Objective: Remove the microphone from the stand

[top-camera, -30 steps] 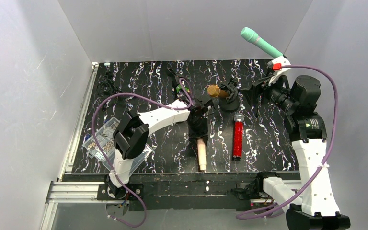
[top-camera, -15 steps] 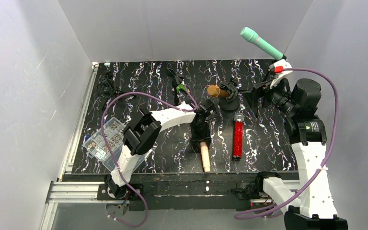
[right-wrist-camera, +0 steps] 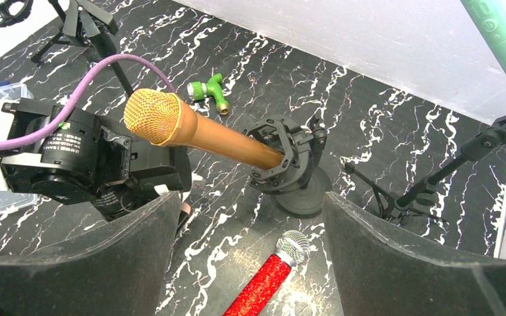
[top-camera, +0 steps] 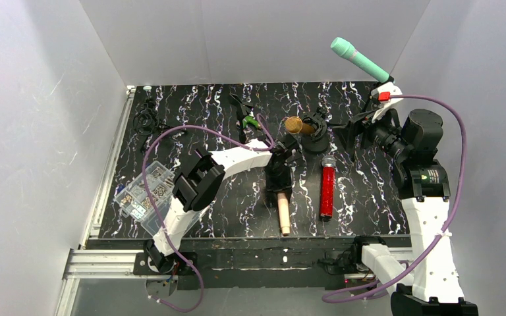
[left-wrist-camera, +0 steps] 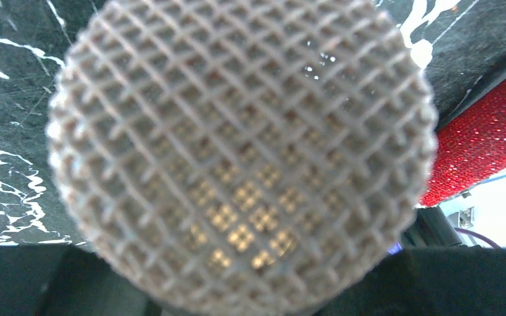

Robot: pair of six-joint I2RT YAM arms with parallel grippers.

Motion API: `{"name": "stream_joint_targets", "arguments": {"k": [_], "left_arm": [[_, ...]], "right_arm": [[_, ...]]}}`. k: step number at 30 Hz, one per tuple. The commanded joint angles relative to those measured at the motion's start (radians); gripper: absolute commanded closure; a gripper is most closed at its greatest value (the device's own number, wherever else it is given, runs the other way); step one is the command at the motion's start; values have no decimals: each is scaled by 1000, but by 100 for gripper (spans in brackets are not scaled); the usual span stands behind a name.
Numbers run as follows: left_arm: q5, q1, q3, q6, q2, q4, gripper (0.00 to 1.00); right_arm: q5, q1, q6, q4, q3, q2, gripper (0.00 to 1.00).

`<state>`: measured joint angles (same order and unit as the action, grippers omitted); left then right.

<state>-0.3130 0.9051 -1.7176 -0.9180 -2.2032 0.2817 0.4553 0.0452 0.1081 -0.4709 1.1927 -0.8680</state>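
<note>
- Target: copper-gold metal mic w/ mesh head point(right-wrist-camera: 197, 135) sat clamped in the black shock-mount stand w/ round base point(right-wrist-camera: 288, 164). Its body was tilted, w/ the head sticking out toward the left arm's side and the tail end inside the ring.
- Right gripper point(right-wrist-camera: 249, 196): foam-padded fingers spread wide, nothing btw. them. It hovered near the stand, aimed at it, not touching.
- Left gripper point(top-camera: 278, 172) sat just beside the stand, over a beige-handled mic w/ grey mesh head point(left-wrist-camera: 237, 151). I couldn't tell whether its jaws were closed on it.
- Handling, my guess: rigid, fairly heavy tube w/ a smooth finish, so prob. slippery. The mesh head dents, so no grip there.
- I'd have taken hold mid-barrel, btw. head and ring, and pulled along the mic's axis. The elastic mount prob. flexes, and the base might drag along.
- Red glitter mic point(top-camera: 327, 191) lay on the table close to the stand's base, apart from it.
</note>
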Motion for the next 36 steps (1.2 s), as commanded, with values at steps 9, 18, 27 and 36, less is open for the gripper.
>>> {"name": "stream_joint_targets", "arguments": {"k": [9, 18, 27, 36], "left_arm": [[42, -10, -10, 41, -28, 157, 79], [50, -13, -15, 38, -51, 146, 72], [55, -15, -27, 39, -67, 148, 66], [60, -16, -23, 45, -68, 148, 57]], "right_arm": [[28, -8, -16, 25, -9, 19, 12], [24, -10, -13, 28, -24, 30, 12], [25, -14, -16, 29, -34, 36, 12], [29, -15, -17, 29, -38, 36, 12]]}}
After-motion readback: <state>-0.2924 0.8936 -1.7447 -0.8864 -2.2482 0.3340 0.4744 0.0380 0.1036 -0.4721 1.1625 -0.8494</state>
